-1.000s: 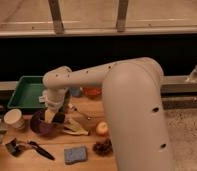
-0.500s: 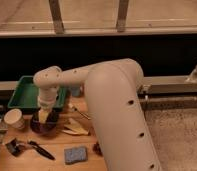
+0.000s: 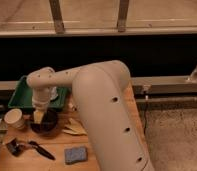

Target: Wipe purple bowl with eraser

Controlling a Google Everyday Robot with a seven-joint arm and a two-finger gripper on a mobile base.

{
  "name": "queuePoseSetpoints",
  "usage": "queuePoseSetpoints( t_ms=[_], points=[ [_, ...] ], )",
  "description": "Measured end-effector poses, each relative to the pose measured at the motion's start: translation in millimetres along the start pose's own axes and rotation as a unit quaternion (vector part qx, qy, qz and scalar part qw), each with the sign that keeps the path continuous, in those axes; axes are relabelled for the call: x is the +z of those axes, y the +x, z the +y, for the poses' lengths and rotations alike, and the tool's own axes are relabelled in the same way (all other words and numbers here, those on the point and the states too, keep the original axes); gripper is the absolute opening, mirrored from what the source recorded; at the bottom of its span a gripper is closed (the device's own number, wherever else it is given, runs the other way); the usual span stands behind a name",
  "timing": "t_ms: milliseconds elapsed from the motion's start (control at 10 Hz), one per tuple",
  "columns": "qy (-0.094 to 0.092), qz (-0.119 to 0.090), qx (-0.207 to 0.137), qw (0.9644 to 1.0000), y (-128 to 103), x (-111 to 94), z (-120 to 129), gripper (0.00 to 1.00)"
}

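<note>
Pincer is low in the purple bowl, left side; I cannot tell whether it is wide or narrow, and I cannot make out the eraser. I judge light pressure and short sweeps inside the rim best, lest the bowl slide into the cream cup just beside it.

Hand over bowl, cup to its left.

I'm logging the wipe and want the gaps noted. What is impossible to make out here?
- Eraser: I cannot make it out, either at the pincer tips or down in the purple bowl.
- Pincer's opening: I cannot tell whether it is wide or narrow.
- Bowl's inside: left part hidden by the pincer.
- Table, right part: hidden behind the arm.
</note>
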Motion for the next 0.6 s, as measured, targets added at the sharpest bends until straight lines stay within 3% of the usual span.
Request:
queuePoseSetpoints(
  t_ms=[300,400,600],
  points=[
    [0.031,-0.062,0.029,0.9971,0.0,-12.2,1.9,0.00],
    [0.033,-0.073,0.038,0.9961,1.3,-12.2,3.7,0.00],
    [0.033,-0.073,0.038,0.9961,1.6,-12.1,4.1,0.00]
  ],
)
